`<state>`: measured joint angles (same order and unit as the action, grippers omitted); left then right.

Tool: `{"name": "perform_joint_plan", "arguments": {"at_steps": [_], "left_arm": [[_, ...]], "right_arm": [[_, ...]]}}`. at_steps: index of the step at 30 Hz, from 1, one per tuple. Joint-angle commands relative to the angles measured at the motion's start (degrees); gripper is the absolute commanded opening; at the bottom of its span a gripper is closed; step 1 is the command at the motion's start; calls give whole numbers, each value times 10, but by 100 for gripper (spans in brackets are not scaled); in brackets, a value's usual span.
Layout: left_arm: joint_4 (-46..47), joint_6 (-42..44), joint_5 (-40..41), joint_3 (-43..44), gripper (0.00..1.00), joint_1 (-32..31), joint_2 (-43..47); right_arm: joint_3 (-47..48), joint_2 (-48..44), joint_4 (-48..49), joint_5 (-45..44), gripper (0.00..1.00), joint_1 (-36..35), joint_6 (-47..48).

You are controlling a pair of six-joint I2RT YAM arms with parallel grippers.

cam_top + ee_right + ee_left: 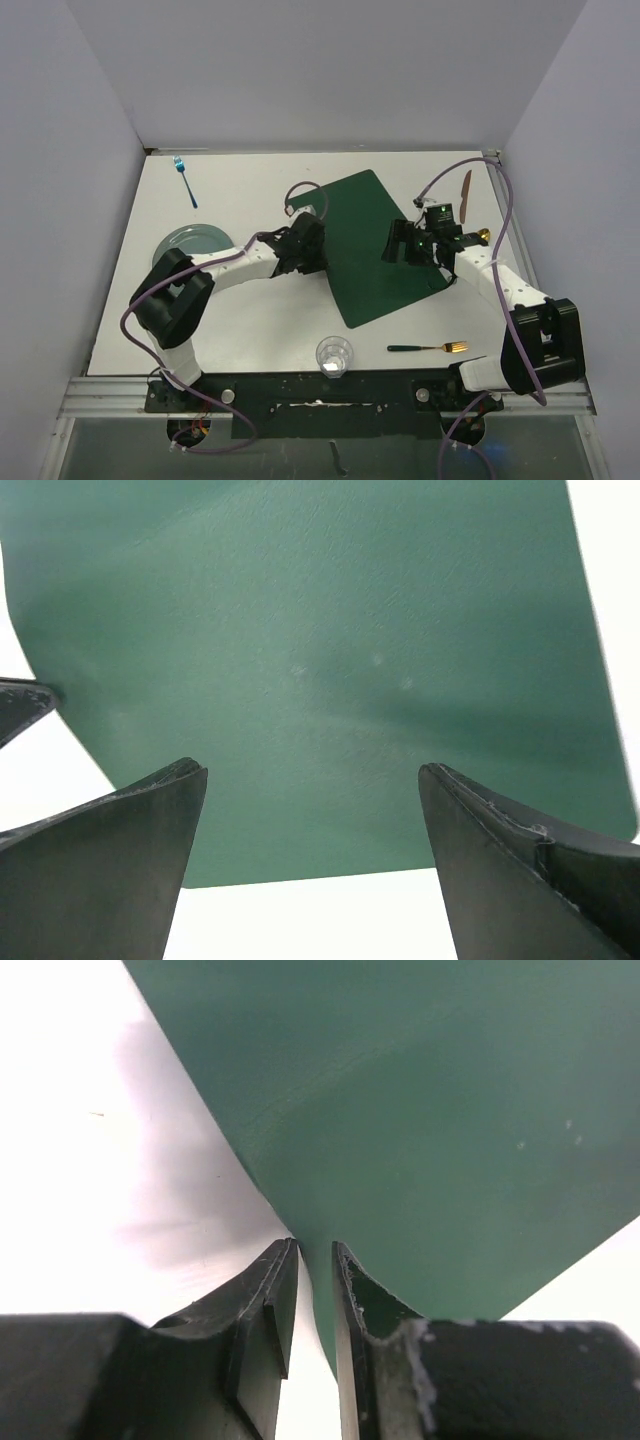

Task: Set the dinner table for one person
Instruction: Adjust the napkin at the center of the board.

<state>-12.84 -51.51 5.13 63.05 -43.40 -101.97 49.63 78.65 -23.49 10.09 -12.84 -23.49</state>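
Two claws flank the green placemat (368, 235) lying skewed mid dinner table (250, 320): left gripper (315, 1255) narrowly parted astride its 9 o'clock edge, right gripper (312, 770) wide and empty at 3 o'clock; I judge they're there to square it.

Right gripper (312, 770) hovering over the green placemat (320, 640), dark fingers (110, 860) spread wide, nothing between them. The mat fills nearly everything ahead, lying at a slant. White table (300, 920) shows along the mat's near edge and at the far right corner. On the left, a dark pointed part (20, 705) meets the mat's edge.
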Motion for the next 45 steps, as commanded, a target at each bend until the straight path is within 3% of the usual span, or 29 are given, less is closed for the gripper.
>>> {"name": "perform_joint_plan", "arguments": {"at_steps": [1, 8, 11, 13, 16, 17, 18, 23, 26, 30, 36, 45], "left_arm": [[2, -3, 41, 32, 20, 0, 20], [-47, 13, 130, 19, 17, -1, 105], [-36, 36, 177, 18, 12, -1, 127], [9, 76, 193, 18, 10, 0, 123], [102, 158, 201, 24, 3, 0, 82], [123, 187, 203, 34, 2, 0, 59], [128, 208, 203, 55, 1, 0, 29], [48, 290, 197, 237, 0, 1, -139], [39, 319, 187, 299, 0, 0, -212], [30, 327, 189, 346, 0, 3, -258], [-90, 285, 218, 405, 0, 27, -314], [-212, 216, 138, 391, 0, 78, -344]], "right_arm": [[15, -14, -6, -12, 89, -4, 11], [-3, -9, -4, -14, 89, -6, 6], [-10, 0, -4, -15, 81, -9, 0], [-14, 10, -3, -14, 63, -14, -4], [-16, 25, -2, -16, 24, -20, -14], [-16, 29, -2, -18, 15, -24, -20], [-17, 30, -2, -20, 13, -27, -26], [-26, 19, -1, -43, 11, -59, -50], [-29, 13, -8, -63, 8, -77, -61], [-24, 13, -23, -86, 7, -91, -67], [-10, 19, -35, -97, 4, -94, -67], [-3, 38, -26, -98, 7, -94, -73]]}}
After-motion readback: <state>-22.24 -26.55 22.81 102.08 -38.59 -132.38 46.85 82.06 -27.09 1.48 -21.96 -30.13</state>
